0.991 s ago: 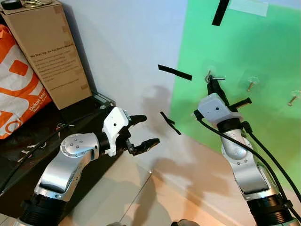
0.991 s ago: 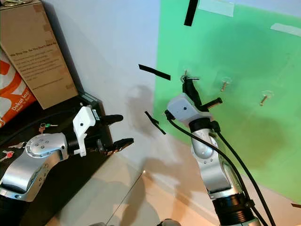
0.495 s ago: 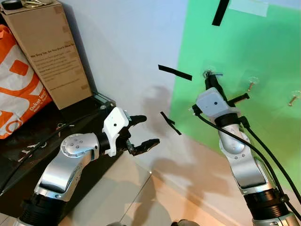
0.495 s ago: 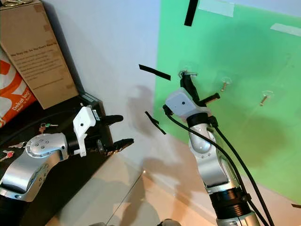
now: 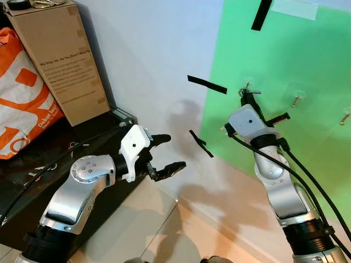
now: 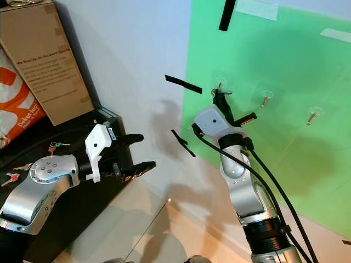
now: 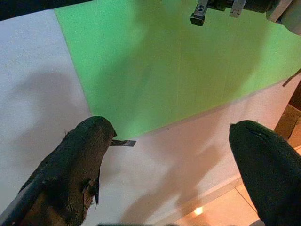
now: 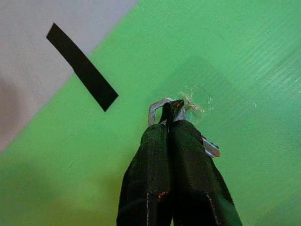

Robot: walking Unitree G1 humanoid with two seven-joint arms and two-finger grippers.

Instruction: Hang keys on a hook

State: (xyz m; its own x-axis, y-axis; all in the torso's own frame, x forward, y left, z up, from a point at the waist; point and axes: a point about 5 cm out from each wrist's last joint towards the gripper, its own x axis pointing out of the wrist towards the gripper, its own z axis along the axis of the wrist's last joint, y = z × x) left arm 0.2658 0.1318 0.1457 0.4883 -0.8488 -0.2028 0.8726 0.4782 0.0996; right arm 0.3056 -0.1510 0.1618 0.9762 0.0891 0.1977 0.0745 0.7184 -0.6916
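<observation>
**Keys raised to the first hook on the green board**

A large bright green corrugated plastic board (image 5: 285,66) covers the pale wall directly ahead of the right gripper (image 8: 171,107). Well off to the far side of the left gripper (image 5: 167,151) stands a tall brown cardboard box (image 5: 60,60) with small printed lines too fine to read. Against the box leans an orange and white plastic bag (image 5: 19,98) lettered "Dekat", the rest unclear.

The right gripper reaches up to the board with its two black fingers (image 8: 155,165) pressed together, pinching a small silver metal key ring (image 8: 157,107). The ring sits right at the nearest clear-based brass wall hook (image 5: 248,85). Whether it is over the hook cannot be told. Two more brass hooks (image 5: 296,99) lie further along the board beyond the gripper. Black tape strips (image 5: 207,84) are stuck on the wall between the two grippers.

The left gripper hangs in the air near the wall, fingers spread and holding nothing.
</observation>
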